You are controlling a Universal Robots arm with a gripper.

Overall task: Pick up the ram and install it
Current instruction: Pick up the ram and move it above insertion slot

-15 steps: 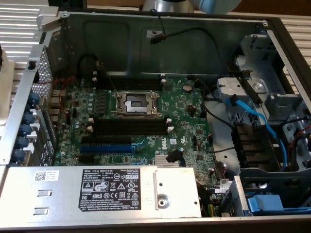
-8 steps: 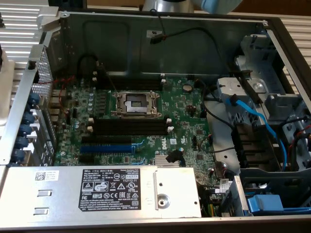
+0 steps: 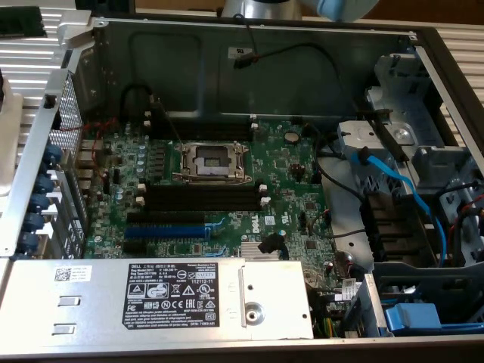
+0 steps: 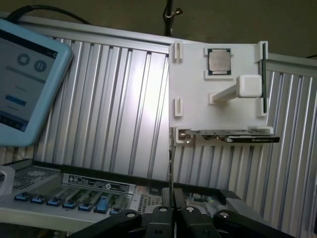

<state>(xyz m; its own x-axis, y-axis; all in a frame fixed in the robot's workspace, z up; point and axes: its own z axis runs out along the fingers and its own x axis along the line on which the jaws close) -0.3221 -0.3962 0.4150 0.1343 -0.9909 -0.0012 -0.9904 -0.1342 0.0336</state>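
Arm [image 3: 257, 6] poised beyond the open computer case [image 3: 227, 53], jaws pinched narrow.
The jaws [image 4: 172, 201] point down at the ridged counter [image 4: 114, 109], nearly closed. The ram shows edge-on between them. Well clear of them, another ram [image 4: 264, 79] stick stands on edge along one side of the white holder [image 4: 193, 89].

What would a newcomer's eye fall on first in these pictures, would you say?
In the exterior view, the green motherboard lies in the middle of the open case, its metal processor socket at the centre. In the wrist view, a white holder carrying a processor chip stands out against ribbed metal, with a blue-framed tablet nearby.
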